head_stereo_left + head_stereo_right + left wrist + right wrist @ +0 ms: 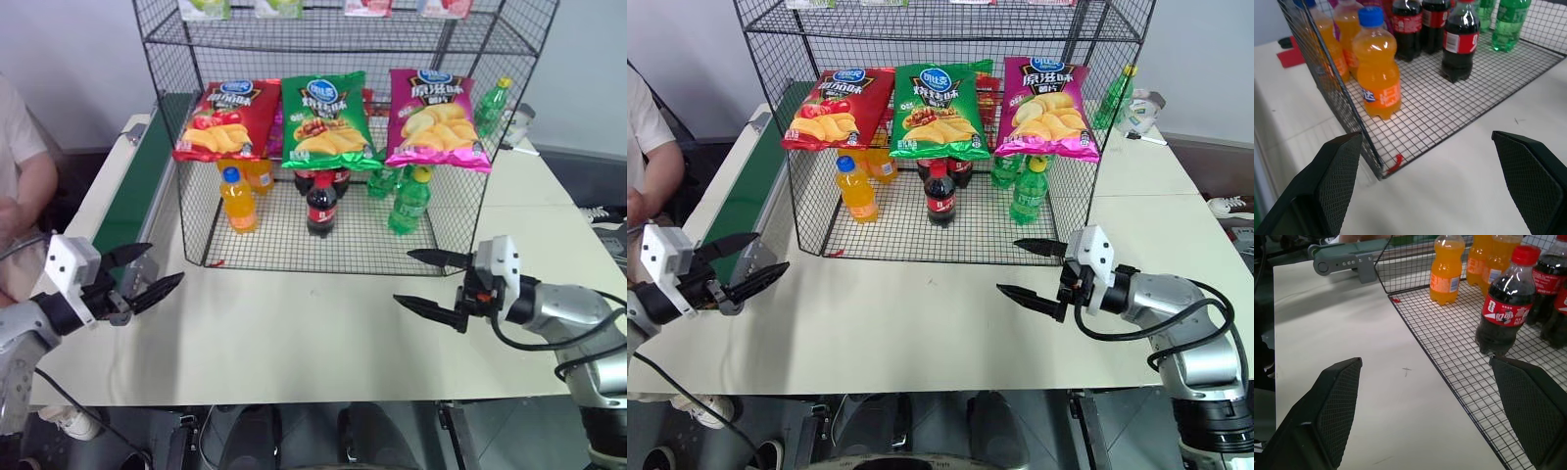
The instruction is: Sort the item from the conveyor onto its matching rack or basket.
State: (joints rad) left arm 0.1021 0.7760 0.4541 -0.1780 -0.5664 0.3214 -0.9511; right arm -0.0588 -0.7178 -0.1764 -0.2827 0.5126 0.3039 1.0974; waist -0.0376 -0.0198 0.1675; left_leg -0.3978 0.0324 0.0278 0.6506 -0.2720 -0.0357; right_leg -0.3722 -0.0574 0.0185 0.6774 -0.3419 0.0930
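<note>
Above the cream tabletop (294, 343), both two-fingered black grippers, left (147, 279) and right (431, 281), spread wide and empty, seemingly done; shiny green chip bag (328, 119) parked on the black wire-grid rack (460, 59), between red and magenta bags, off the dark green conveyor belt (137, 191).

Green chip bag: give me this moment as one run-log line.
item: shiny green chip bag on black wire rack | left hand open, empty | right hand open, empty | dark green conveyor belt bare

Left gripper (147, 277) raised, pointing inward, jaws spread wide, empty. Right gripper (426, 281) mirrors it, jaws wide, empty.
</note>
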